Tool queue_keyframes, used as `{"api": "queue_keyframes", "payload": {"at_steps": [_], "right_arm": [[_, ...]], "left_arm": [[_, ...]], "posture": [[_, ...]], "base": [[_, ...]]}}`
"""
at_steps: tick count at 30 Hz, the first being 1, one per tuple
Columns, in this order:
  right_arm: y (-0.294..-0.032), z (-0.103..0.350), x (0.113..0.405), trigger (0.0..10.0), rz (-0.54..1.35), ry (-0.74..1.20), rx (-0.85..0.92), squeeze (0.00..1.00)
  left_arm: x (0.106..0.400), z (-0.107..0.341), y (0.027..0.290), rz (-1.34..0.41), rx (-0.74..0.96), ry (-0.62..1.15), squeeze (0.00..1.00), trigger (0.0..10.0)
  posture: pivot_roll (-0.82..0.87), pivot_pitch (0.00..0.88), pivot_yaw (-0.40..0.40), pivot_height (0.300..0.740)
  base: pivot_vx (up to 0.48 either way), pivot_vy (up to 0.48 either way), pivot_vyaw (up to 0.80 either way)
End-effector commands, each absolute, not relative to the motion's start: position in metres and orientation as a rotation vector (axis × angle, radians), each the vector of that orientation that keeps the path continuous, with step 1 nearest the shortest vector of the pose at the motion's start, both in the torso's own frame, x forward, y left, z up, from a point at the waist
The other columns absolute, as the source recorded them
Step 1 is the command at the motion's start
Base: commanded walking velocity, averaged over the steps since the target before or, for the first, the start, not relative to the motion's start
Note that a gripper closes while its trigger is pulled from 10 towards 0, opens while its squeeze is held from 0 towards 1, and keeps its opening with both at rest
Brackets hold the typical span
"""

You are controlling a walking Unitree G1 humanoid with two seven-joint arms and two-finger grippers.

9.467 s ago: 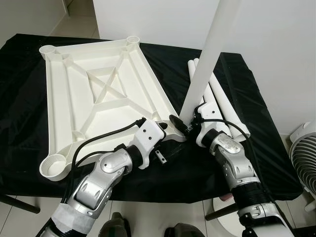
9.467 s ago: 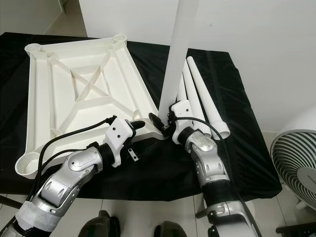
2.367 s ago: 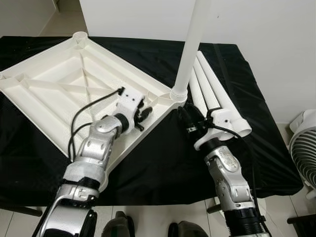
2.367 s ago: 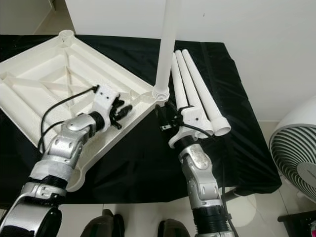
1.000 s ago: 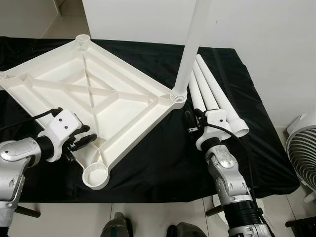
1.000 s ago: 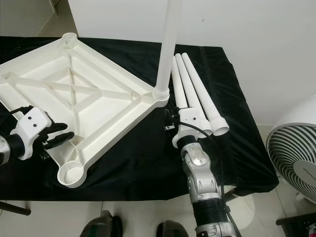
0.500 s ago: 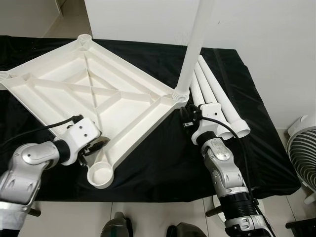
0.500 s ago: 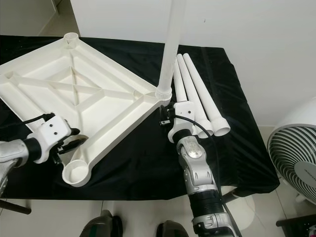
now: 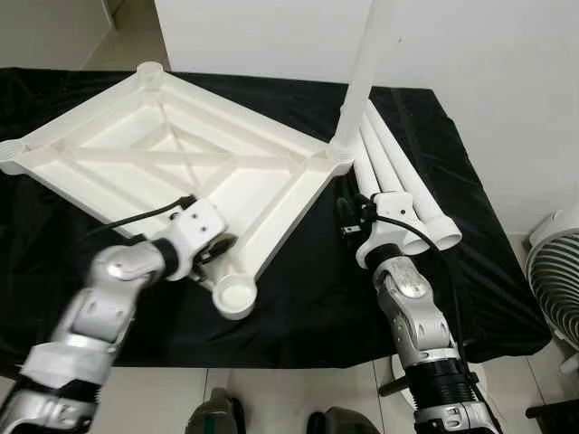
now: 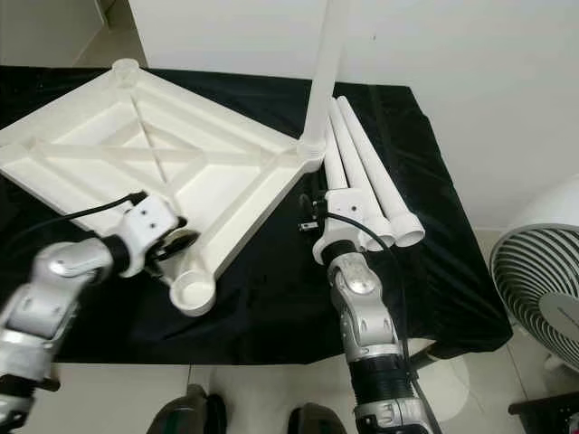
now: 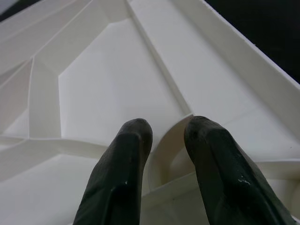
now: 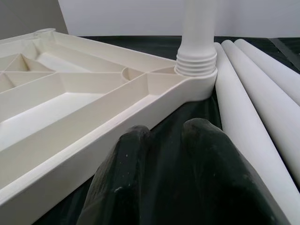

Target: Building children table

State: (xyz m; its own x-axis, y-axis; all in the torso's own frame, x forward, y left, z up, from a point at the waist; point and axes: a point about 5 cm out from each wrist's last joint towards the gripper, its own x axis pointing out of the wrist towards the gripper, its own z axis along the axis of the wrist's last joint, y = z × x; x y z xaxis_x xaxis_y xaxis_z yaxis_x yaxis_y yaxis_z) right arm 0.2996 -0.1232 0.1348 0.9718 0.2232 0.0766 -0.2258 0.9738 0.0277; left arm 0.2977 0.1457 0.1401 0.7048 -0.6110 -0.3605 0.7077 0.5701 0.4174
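Item 1, left gripper (image 9: pixel 217 256): I am holding its jaws nearly together over a rib of the upturned white tabletop (image 9: pixel 154 172), just inside the empty near-corner socket (image 9: pixel 235 297); in the left wrist view the two black fingertips (image 11: pixel 126 140) are lying on either side of a curved rib, and I cannot tell whether they are actually pinching it. I am judging the step to be turning the tabletop so that this socket faces the spare legs (best done slowly, pressing low on the rib so the slab is not tipping).

Item 2, fitted leg (image 9: pixel 360 72): standing upright in the far-right corner socket.

Item 3, right gripper (image 9: pixel 348 221): jaws nearly closed, holding nothing, hovering over the black surface (image 9: pixel 308 298) just short of that corner.

Item 4, three spare legs (image 9: pixel 403 194): lying side by side just beside the right jaws.
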Motion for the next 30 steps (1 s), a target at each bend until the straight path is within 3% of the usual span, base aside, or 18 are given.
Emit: {"api": "queue_keyframes", "payload": {"at_steps": [1,6,19,30], "right_arm": [[-0.125,0.134,0.298,10.0,0.223,-0.063,0.051,0.0],[-0.121,0.136,0.296,10.0,0.271,-0.079,0.049,0.0],[-0.119,0.14,0.292,10.0,0.31,-0.103,0.061,0.0],[-0.123,0.144,0.288,10.0,0.34,-0.151,0.104,0.0]], "left_arm": [[0.297,0.12,0.145,-0.721,0.571,0.256,0.0,10.0],[0.313,0.123,0.129,-0.624,0.527,0.194,0.0,10.0],[0.331,0.131,0.104,-0.562,0.467,0.143,0.0,10.0],[0.309,0.175,0.092,-0.81,0.399,-0.082,0.0,10.0]], "posture": [[-0.09,0.095,-0.013,0.74],[-0.09,0.1,-0.025,0.74],[-0.1,0.099,-0.025,0.74],[-0.07,0.091,-0.014,0.74]], "base": [[0.0,0.0,0.0],[0.0,0.0,0.0],[0.0,0.0,0.0],[0.0,0.0,0.0]]}}
